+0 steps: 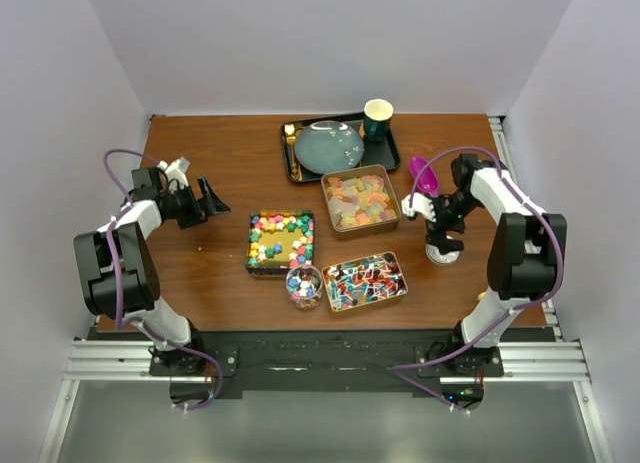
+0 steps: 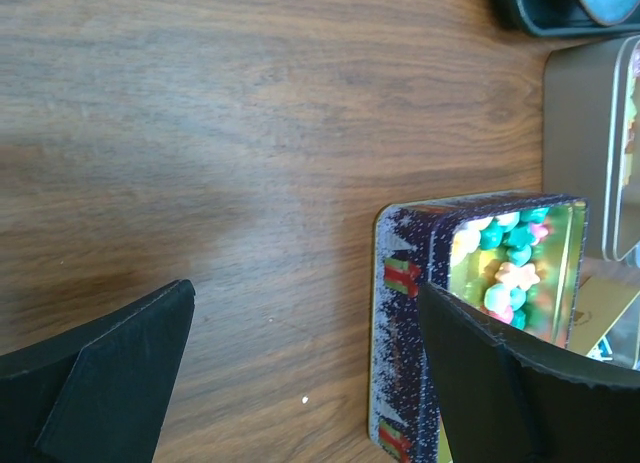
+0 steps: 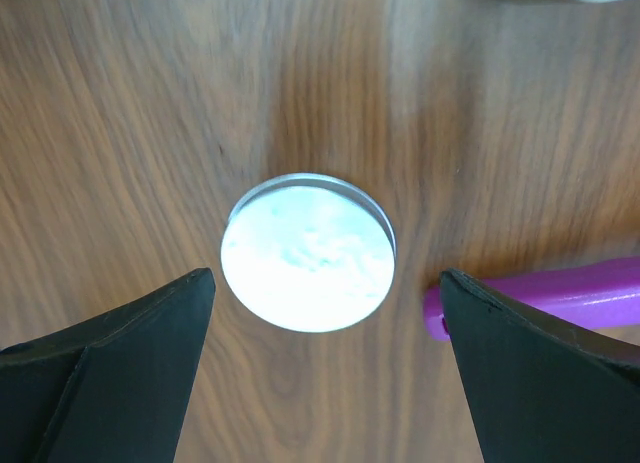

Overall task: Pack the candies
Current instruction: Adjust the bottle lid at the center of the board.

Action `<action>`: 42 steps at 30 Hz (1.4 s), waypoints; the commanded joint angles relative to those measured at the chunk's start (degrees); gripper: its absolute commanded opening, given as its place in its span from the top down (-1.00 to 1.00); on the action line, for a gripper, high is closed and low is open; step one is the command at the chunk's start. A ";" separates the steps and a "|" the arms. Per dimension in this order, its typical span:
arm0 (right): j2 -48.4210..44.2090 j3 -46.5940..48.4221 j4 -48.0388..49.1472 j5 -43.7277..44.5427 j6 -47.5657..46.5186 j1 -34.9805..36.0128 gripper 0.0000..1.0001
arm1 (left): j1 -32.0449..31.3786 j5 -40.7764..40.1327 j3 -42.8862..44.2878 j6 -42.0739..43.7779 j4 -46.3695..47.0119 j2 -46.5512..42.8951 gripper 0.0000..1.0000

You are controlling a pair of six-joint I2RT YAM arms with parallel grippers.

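Note:
The candies lie in three open tins: multicoloured stars, pale gummies and red-blue-white wrapped pieces. A small glass jar in front of them holds mixed candies. My left gripper is open and empty, left of the star tin. In the left wrist view the gripper frames bare wood, with the star tin and its candies by the right finger. My right gripper is open above a round silver lid. The purple scoop lies beside its right finger.
A black tray at the back holds a blue-grey plate and a dark green cup. The purple scoop lies right of the gummy tin. White walls enclose the table on three sides.

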 commanded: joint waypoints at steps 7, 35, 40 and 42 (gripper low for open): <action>3.57 -2.55 7.56 4.13 -8.40 0.20 -0.97 | -0.10 -2.07 0.31 5.16 -0.74 -1.33 -0.97; 1.20 -8.96 8.18 8.52 -11.57 0.20 -0.97 | 0.16 -1.99 -2.76 5.33 -1.18 -4.59 -0.98; 0.23 -5.81 5.54 5.63 -8.49 0.11 -0.98 | 0.16 -1.99 -3.20 5.33 -1.01 -5.03 -0.98; -0.64 -4.58 5.28 4.05 -6.92 -0.24 -0.97 | 0.16 -1.90 -3.29 5.25 -1.01 -5.12 -0.98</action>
